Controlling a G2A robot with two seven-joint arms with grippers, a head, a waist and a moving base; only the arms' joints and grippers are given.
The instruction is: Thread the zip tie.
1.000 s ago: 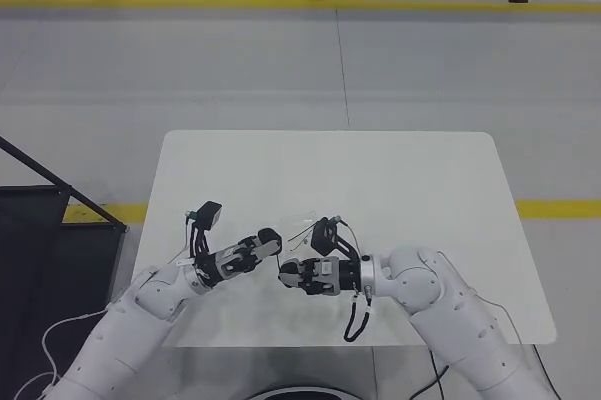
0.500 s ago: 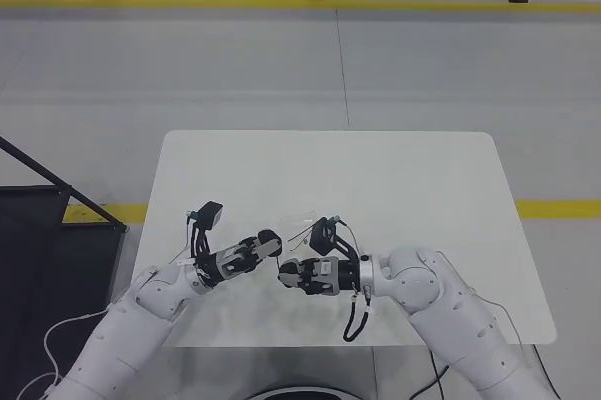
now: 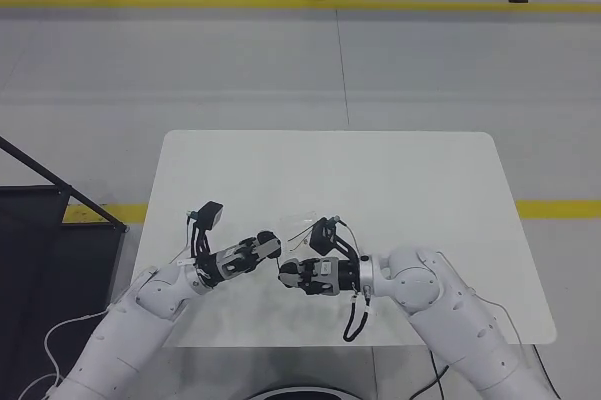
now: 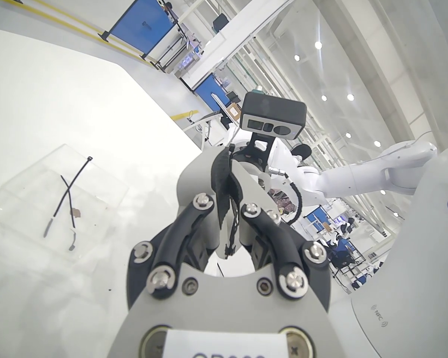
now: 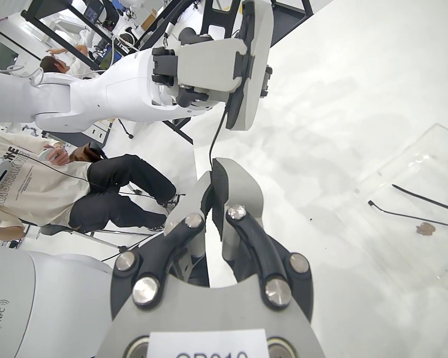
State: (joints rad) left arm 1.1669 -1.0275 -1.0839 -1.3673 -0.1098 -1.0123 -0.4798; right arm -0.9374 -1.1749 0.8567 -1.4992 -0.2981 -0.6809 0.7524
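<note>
A thin black zip tie (image 5: 215,135) stretches across the short gap between my two grippers, above the front middle of the white table (image 3: 380,170). My right gripper (image 5: 213,167) is shut on one end of it. The left gripper (image 5: 246,76) faces it and is shut on the other part. In the left wrist view the left gripper (image 4: 226,162) has its black pads pressed together, and the zip tie (image 4: 232,221) runs down between the fingers. From above, the left gripper (image 3: 267,243) and right gripper (image 3: 288,272) sit tip to tip.
A clear shallow tray (image 4: 7,191) lies on the table just behind the grippers, holding two more black zip ties (image 4: 69,188) crossed over each other. The tray (image 3: 302,222) is close to both wrists. A black frame (image 3: 20,250) stands off the table's left side.
</note>
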